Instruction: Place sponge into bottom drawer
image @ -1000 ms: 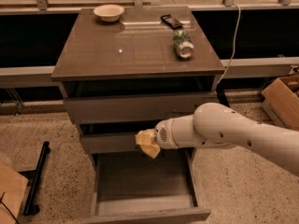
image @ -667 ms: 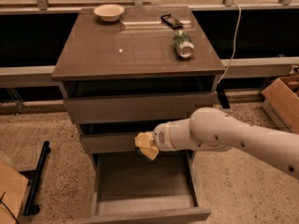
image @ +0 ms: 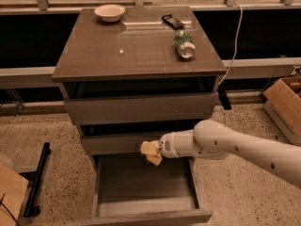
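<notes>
The pale yellow sponge point(image: 151, 152) is held in my gripper point(image: 155, 150), at the end of my white arm that reaches in from the right. The gripper holds it in front of the middle drawer's front, just above the back of the open bottom drawer point(image: 146, 205). The bottom drawer is pulled out, its bare grey-brown inside showing. The sponge hangs above the drawer and touches nothing inside it.
A white bowl point(image: 109, 12), a green-labelled can point(image: 184, 44) lying on its side and a dark flat object point(image: 172, 21) rest on the cabinet top point(image: 131, 51). A cardboard box point(image: 285, 102) stands at right. A black bar point(image: 36, 180) lies on the floor at left.
My gripper with the sponge has moved down; it stays above the open bottom drawer. The arm's elbow moved slightly left.
</notes>
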{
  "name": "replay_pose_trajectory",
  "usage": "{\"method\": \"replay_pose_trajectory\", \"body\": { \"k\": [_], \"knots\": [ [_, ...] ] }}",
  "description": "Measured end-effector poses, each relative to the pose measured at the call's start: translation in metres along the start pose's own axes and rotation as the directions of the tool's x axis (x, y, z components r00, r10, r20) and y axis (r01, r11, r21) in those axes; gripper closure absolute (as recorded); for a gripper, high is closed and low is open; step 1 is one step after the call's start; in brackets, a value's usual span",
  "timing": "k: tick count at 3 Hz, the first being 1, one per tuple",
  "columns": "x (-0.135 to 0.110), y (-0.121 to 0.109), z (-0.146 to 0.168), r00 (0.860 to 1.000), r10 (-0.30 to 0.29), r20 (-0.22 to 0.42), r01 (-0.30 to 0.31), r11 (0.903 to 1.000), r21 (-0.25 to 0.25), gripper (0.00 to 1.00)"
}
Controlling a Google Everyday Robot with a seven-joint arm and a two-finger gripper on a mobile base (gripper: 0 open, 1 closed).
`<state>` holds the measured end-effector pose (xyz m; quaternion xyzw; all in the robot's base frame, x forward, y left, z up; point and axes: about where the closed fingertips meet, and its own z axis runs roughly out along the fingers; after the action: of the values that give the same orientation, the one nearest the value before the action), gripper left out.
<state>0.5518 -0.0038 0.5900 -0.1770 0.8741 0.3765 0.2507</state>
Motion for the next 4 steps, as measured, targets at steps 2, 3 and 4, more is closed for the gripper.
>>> {"method": "replay_pose_trajectory", "body": {
  "k": [2, 3, 4],
  "knots": [
    [0.042, -0.097, 0.052, 0.998, 0.061, -0.002, -0.061, 0.9941, -0.09, 1.0],
    [0.052, -0.105, 0.064, 0.996, 0.088, -0.004, -0.088, 0.9906, -0.105, 1.0],
    [0.058, -0.11, 0.071, 0.996, 0.09, -0.013, -0.09, 0.9929, -0.077, 1.0]
  ]
}}
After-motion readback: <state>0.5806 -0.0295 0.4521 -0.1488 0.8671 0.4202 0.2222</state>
